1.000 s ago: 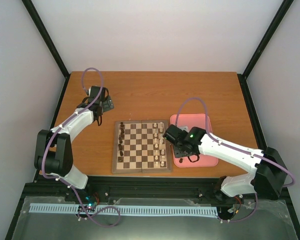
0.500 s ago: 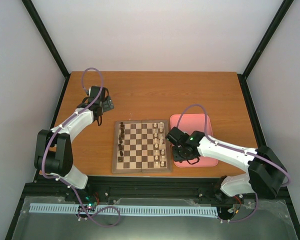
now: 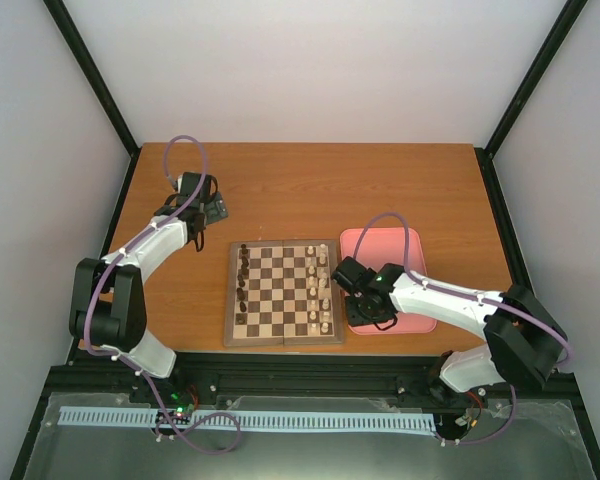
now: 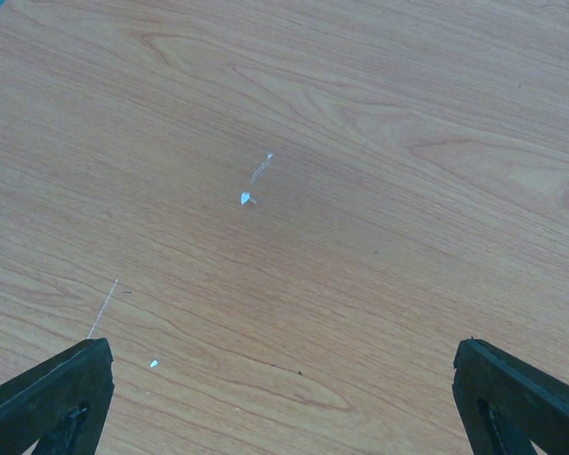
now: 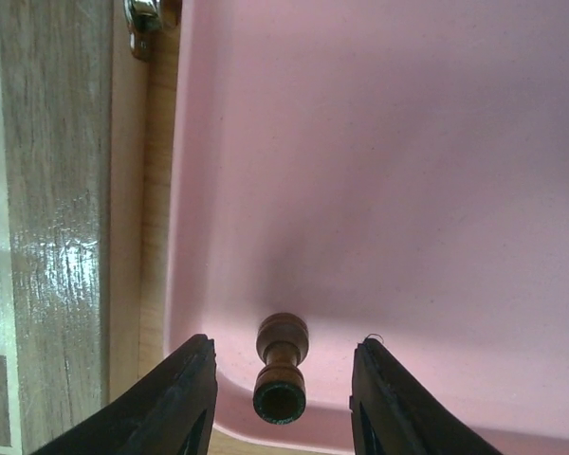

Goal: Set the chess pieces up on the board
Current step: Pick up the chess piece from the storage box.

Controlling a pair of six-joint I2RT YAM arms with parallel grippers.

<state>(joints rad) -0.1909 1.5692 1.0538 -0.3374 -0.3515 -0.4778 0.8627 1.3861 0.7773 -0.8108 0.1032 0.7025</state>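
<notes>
The board [image 3: 283,339] lies mid-table, with dark chess pieces [image 3: 243,285] lined along its left side and cream pieces [image 3: 320,290] along its right. One brown chess piece [image 5: 283,368] lies on its side near the pink tray's [image 5: 379,190] near-left corner. My right gripper [image 5: 283,349] hangs open over it, one finger on each side, neither touching. The board's edge [image 5: 52,190] shows to the left in the right wrist view. My left gripper [image 4: 284,355] is open over bare tabletop at the far left [image 3: 215,208], holding nothing.
The pink tray [image 3: 385,245] sits directly right of the board, with the right arm [image 3: 430,295] lying across it. A metal clasp [image 5: 147,14] sticks out from the board's edge beside the tray. Small white specks [image 4: 247,197] lie on the wood under the left gripper.
My right gripper has lowered toward the near-left part of the pink tray. The left arm has not moved.
</notes>
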